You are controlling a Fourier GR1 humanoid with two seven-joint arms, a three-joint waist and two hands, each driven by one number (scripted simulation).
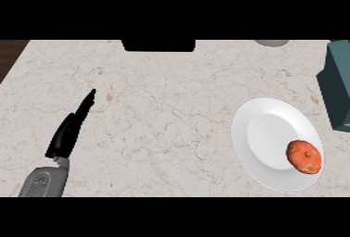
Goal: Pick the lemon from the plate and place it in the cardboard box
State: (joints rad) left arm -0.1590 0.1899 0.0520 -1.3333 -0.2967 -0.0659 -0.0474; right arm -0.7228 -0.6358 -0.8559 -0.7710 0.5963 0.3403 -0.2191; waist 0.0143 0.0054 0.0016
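Head view is showing the left hand (68, 132) resting with straight fingers while the orange-red fruit (304, 156), likely light, firm and prone to rolling, is sitting on the plate (263, 115), wanting an across-the-middle grasp

Fruit (304, 157) on plate (263, 139), right of left hand (70, 127).

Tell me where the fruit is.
In the head view the orange-red fruit lies on the white plate's right rim, at the counter's right, below the teal box.

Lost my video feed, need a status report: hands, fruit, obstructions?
Left hand open, at counter's left, holding nothing. Right hand not in view. Orange-red fruit on white plate, right side. Nothing blocking it.
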